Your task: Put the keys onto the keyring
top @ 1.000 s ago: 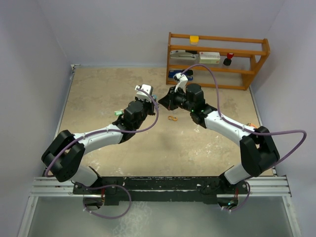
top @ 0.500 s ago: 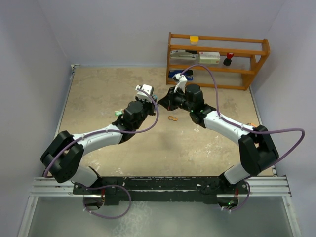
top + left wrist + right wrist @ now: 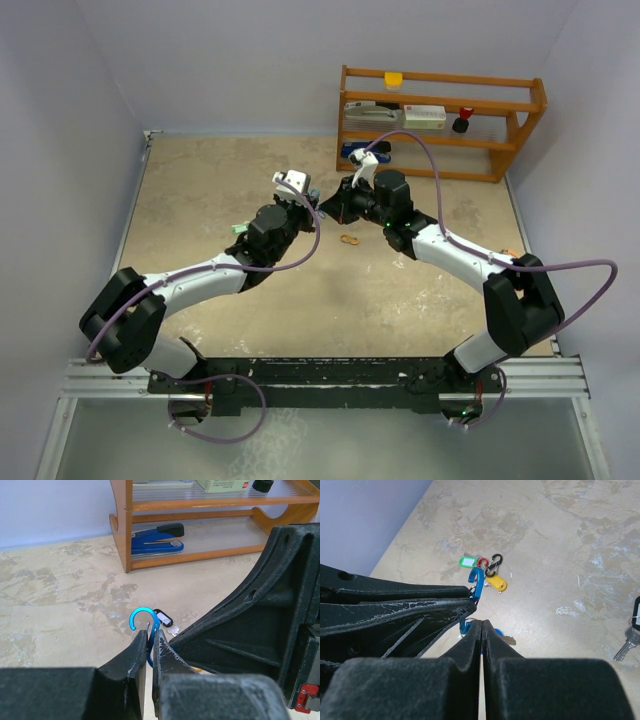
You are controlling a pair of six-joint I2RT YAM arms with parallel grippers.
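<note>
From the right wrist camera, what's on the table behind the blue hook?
Past the blue hook lie a green tag, a red hook, a black hook and a yellow tag. The right gripper hides most of another blue piece.

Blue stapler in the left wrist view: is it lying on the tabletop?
No, the blue stapler rests on the lower shelf of the wooden rack.

From up above, the left arm (image 3: 200, 280) and right arm (image 3: 455, 250) look like twins: glossy white links between chunky black joint housings. A thin purple cable (image 3: 570, 265) loops off each one. A small white camera block (image 3: 294, 181) tops each wrist. The fingers (image 3: 131, 666) are matte black wedges, scuffed whitish along their edges. A black base bar (image 3: 320, 378) spans the bottom of the frame.
</note>
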